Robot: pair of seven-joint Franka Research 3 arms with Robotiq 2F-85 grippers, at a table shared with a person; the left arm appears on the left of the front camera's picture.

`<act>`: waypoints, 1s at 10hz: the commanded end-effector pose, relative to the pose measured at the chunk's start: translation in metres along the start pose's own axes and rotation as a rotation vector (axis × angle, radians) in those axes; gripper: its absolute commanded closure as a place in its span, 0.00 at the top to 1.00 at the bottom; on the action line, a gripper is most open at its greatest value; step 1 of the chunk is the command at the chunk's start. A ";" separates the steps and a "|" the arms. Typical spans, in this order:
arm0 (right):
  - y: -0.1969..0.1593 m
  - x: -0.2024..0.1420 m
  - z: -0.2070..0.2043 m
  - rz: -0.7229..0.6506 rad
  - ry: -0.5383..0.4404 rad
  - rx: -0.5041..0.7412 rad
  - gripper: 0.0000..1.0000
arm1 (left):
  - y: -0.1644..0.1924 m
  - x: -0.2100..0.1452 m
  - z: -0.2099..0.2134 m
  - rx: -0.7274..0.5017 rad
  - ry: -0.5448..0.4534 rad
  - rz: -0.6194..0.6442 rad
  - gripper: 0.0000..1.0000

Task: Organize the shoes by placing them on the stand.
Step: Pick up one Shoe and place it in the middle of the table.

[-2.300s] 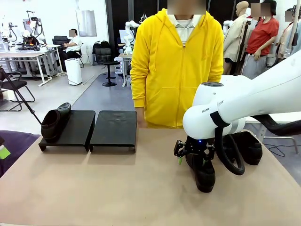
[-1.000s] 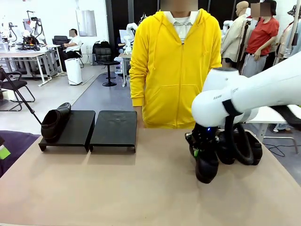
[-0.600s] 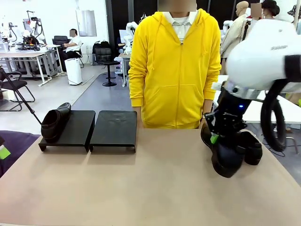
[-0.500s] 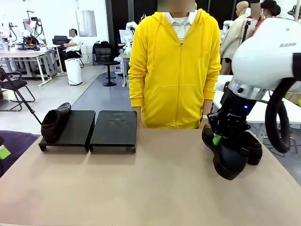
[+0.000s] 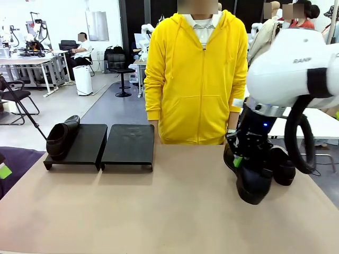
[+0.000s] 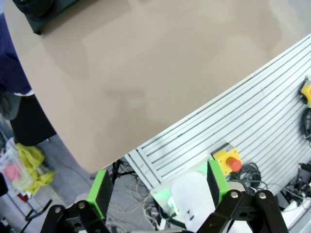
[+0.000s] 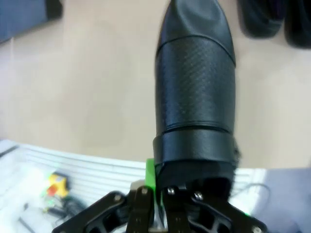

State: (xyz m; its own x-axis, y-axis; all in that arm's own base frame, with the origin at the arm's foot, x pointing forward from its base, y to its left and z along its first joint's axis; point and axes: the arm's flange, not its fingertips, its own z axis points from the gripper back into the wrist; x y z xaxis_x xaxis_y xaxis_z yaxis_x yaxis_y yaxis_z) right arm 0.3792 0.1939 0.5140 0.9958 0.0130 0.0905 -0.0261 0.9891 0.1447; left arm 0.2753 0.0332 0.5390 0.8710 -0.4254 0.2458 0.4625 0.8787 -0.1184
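Front view puts the right arm's fingers [image 5: 238,160] pinching the heel rim of a black loafer [image 5: 253,182], which hangs toe-down at the right side of the worktop [image 5: 159,211]. Its toe is so near the surface that I cannot tell whether it is clear. Right wrist view shows the same grip from above: those fingers [image 7: 150,174] are pressed onto the back edge of the shoe's opening, and the long glossy upper [image 7: 197,87] points away from them. The remaining loafers [image 5: 283,166] sit just behind it. The stand [image 5: 130,143] is well apart, over on the left, with a placed loafer [image 5: 61,136] on the outer half of its left platform and the right platform bare. The left arm's fingers [image 6: 100,191] are spread wide on nothing, off the near edge of the worktop. A person in a yellow hoodie [image 5: 196,74] stands at the far edge, between shoe and stand. My worry is the hold, a narrow nip on slick leather with the whole shoe dangling below it. A quick swing across could set it rocking or let it slide out. Carried too low, the toe would scrape the worktop and twist in the grip. Brought in too far left, it could knock the placed loafer off its slope.
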 end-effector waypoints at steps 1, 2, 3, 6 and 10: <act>0.127 0.041 0.025 0.077 -0.074 -0.054 0.00 | -0.001 -0.001 0.001 -0.009 -0.003 0.010 1.00; 0.196 0.060 0.023 0.127 -0.153 -0.049 0.00 | -0.001 -0.001 0.001 -0.009 -0.003 0.010 1.00; 0.269 0.073 0.010 0.213 -0.185 -0.040 0.00 | -0.001 -0.001 0.001 -0.009 -0.003 0.010 1.00; 0.338 0.087 -0.044 0.158 -0.086 -0.141 0.00 | -0.001 -0.001 0.001 -0.009 -0.003 0.010 1.00; 0.311 0.056 -0.059 0.230 -0.135 -0.083 0.00 | -0.001 -0.001 0.001 -0.009 -0.003 0.010 1.00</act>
State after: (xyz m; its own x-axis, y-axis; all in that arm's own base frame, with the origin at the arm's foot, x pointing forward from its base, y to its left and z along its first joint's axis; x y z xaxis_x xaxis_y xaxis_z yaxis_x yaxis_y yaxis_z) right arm 0.4432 0.5233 0.4990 0.9527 0.2008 0.2282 -0.2072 0.9783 0.0041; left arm 0.2753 0.0330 0.5389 0.8709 -0.4257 0.2454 0.4628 0.8785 -0.1187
